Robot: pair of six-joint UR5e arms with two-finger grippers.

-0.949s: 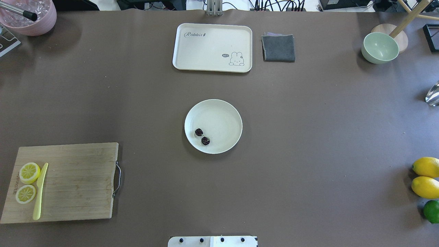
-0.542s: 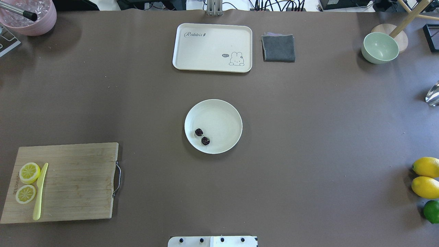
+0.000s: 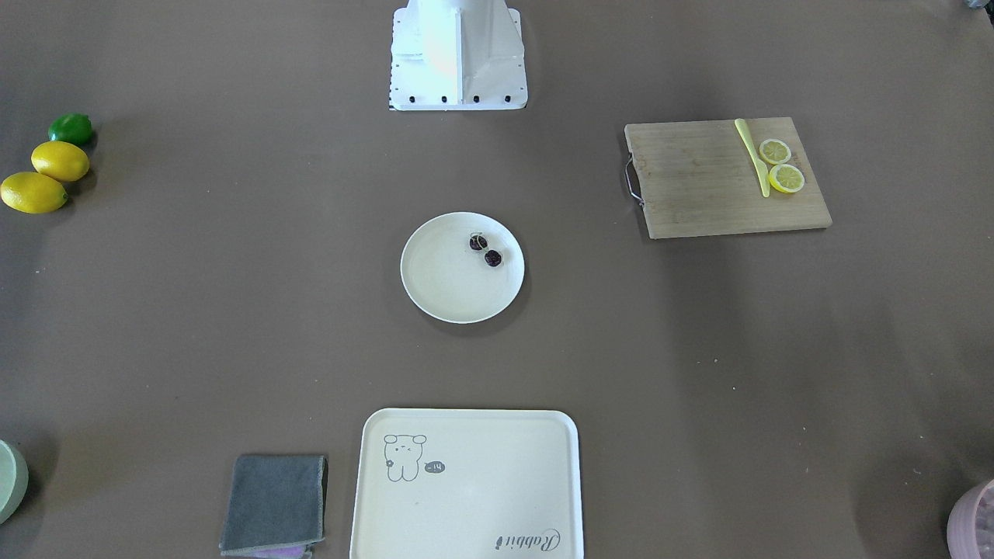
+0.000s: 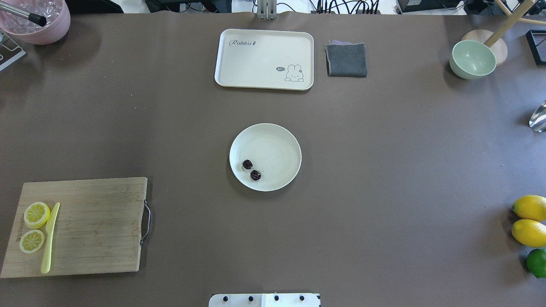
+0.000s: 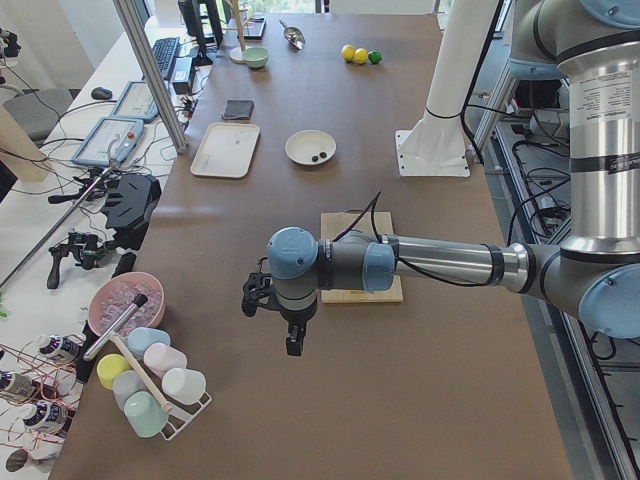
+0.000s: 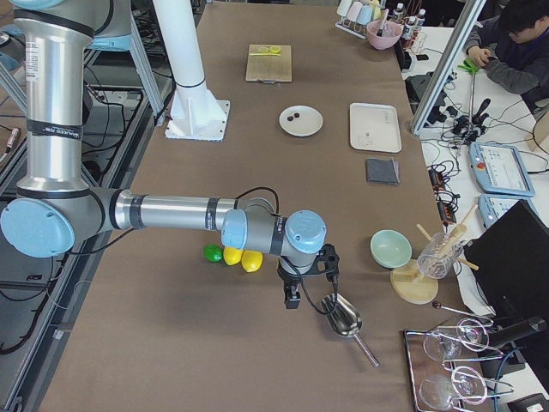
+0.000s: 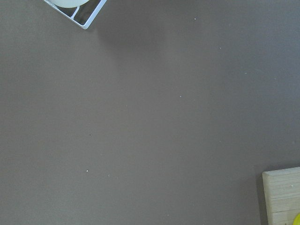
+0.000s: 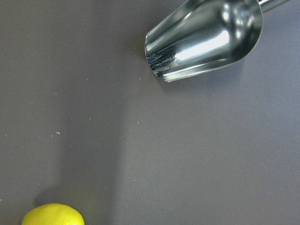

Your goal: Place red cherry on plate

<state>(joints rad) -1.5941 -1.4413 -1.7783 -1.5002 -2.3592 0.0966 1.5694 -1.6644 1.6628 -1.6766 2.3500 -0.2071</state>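
The red cherry [image 4: 251, 169], two tiny dark maroon balls on a thin pale stem, lies inside the round cream plate [image 4: 279, 145] at mid-table, near the plate's rim on the robot's side; it also shows in the front-facing view [image 3: 485, 250] on the plate [image 3: 446, 283]. Neither gripper appears in the overhead or front-facing view. The left gripper [image 5: 292, 345] hangs over bare table past the cutting board, far from the plate. Over at the other end, the right gripper [image 6: 292, 300] hangs beside the lemons and a metal scoop. Whether either is open or shut, I cannot tell.
A cream tray [image 4: 264, 59] and a grey cloth [image 4: 346, 59] lie at the far edge. A cutting board [image 4: 94, 230] with lemon slices and a yellow knife sits near left. Lemons [image 4: 529, 207], a lime, a green bowl [image 4: 472, 59] and a metal scoop [image 6: 343, 316] are on the right.
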